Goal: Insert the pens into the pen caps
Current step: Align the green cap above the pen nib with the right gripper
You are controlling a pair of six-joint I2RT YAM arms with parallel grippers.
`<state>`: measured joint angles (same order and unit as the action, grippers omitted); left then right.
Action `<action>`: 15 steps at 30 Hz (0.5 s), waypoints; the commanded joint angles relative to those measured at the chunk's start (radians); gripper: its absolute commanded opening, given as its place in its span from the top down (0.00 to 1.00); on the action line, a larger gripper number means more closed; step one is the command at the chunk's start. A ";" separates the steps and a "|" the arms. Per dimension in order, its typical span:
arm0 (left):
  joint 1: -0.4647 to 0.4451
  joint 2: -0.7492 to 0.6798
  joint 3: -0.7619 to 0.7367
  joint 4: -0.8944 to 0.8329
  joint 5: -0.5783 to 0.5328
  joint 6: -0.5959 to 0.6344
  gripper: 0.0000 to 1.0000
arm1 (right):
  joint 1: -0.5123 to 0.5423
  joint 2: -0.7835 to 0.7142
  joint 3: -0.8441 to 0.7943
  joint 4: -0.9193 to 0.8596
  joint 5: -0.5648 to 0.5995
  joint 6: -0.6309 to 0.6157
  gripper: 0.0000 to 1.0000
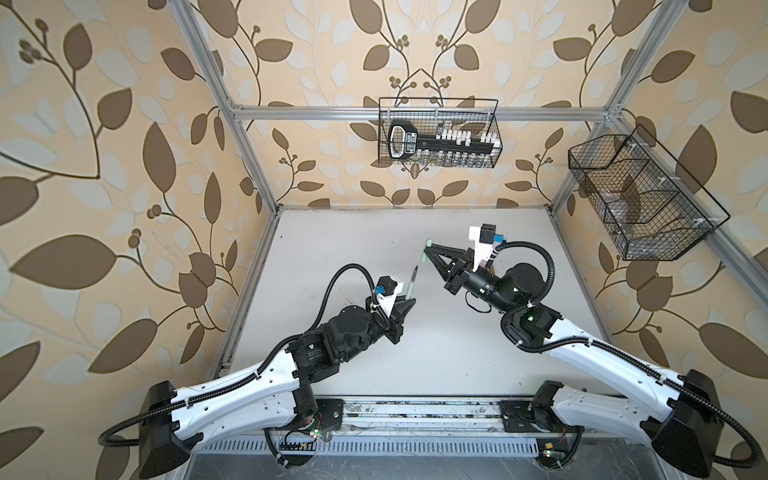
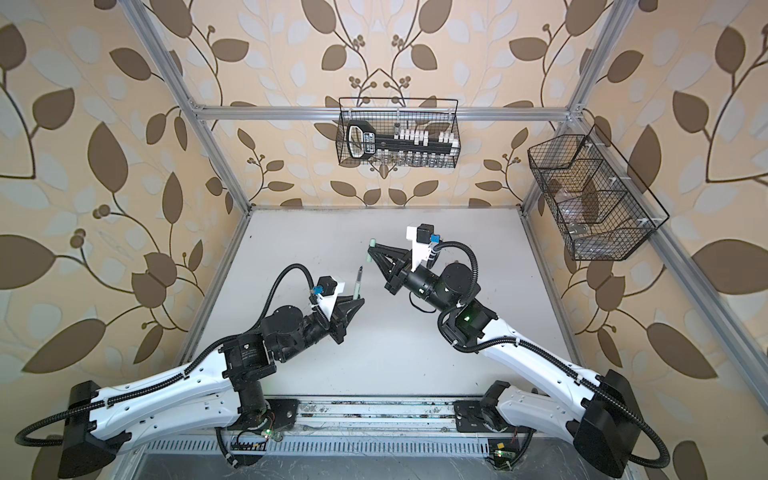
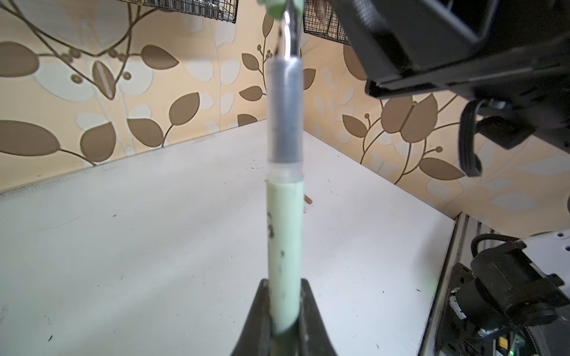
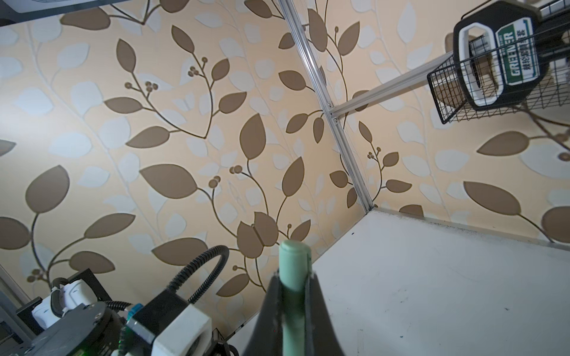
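1. Left gripper [image 1: 409, 303], left of centre in both top views, is raised over the white table [image 1: 374, 365]. Its jaws are clamped narrow on the pale green pen [image 1: 412, 284], whose dark tip points toward the frame's top.
2. Right gripper [image 1: 427, 249], just right of centre and higher in the frame, has its jaws closed on the pale green pen cap [image 1: 429, 242], held crosswise at the fingertips.
3. Pen tip and cap are near each other but apart, not joined.

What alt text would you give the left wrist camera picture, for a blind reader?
A pale green pen, clamped in the left gripper, points away over a white table toward a blurred green cap just beyond its tip. The black right arm looms close by, with leaf-patterned wallpaper behind.
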<state>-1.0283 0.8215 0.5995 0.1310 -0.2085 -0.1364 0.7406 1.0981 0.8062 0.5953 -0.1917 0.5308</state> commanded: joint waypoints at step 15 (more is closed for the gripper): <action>-0.005 -0.017 0.003 0.021 0.026 0.002 1.00 | 0.029 0.055 0.068 0.000 -0.074 -0.005 1.00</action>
<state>-1.0283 0.8215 0.5995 0.1265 -0.2050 -0.1360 0.7639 1.1503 0.8505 0.5892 -0.2478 0.5308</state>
